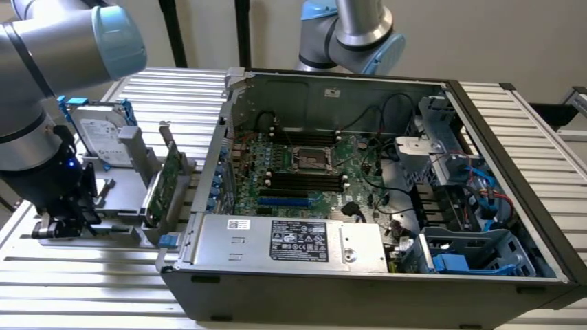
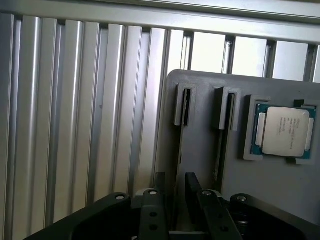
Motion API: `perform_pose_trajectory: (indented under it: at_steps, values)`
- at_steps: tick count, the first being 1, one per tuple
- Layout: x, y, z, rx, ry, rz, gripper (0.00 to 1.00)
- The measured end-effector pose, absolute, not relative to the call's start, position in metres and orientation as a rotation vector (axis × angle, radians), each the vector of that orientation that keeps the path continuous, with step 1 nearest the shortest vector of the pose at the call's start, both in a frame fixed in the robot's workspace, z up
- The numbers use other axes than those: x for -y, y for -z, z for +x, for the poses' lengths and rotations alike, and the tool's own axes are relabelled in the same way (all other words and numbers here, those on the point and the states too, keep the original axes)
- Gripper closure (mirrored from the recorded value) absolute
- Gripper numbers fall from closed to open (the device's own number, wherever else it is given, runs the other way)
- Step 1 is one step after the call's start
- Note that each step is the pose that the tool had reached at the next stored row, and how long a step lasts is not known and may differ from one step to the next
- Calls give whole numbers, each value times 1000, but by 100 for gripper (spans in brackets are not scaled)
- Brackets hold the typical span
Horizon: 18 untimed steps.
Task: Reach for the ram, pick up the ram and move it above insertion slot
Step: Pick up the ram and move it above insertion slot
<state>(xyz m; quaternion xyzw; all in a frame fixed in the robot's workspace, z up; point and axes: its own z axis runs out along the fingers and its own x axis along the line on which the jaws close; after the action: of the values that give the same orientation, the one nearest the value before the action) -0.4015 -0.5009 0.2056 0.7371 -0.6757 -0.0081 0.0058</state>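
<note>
- At the exterior view's left, the arm reaches down, and its end effector (image 1: 62, 221) sits low over a grey holder (image 1: 124, 223) on the slatted desk (image 1: 92, 275).
- The wrist view shows it open. Its dark fingers (image 2: 160, 192) stand apart, one on each side of a thin dark edge that looks to be the ram (image 2: 179, 150), seen edge-on in the holder's slot.
- The ram's long axis runs from a notched end post straight toward the gap between the fingers. I cannot tell whether they touch it.
- A processor chip (image 2: 282, 131) lies flat in a pocket of the same holder.
- Further right in the exterior view, a hard drive (image 1: 99, 134) and an expansion card (image 1: 165, 185) stand upright.
- The open computer case (image 1: 513, 206) is rightmost.
</note>
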Motion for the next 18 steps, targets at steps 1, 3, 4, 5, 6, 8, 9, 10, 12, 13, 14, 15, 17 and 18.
perform_pose_trajectory:
  at_steps: [1,3,4,5,6,8,9,10,12,13,14,15,17,18]
  values:
    - [501,-205,-401,2116,27,2308,69]
    - [501,-204,-401,2118,32,2311,69]
    - [501,-204,-402,2119,35,2312,69]
    - [501,-203,-401,2120,37,2313,69]
    - [501,-203,-402,2121,38,2313,69]
    - [501,-202,-402,2121,39,2314,69]
    - [501,-201,-402,2122,40,2314,69]
    - [501,-200,-402,2122,41,2315,69]
    - [501,-199,-402,2123,43,2316,69]
    - [501,-199,-402,2123,43,2316,69]
    - [501,-198,-402,2124,44,2316,69]
    - [501,-198,-402,2124,45,2316,69]
    - [501,-198,-402,2125,45,2317,69]
    - [501,-197,-402,2125,46,2317,71]
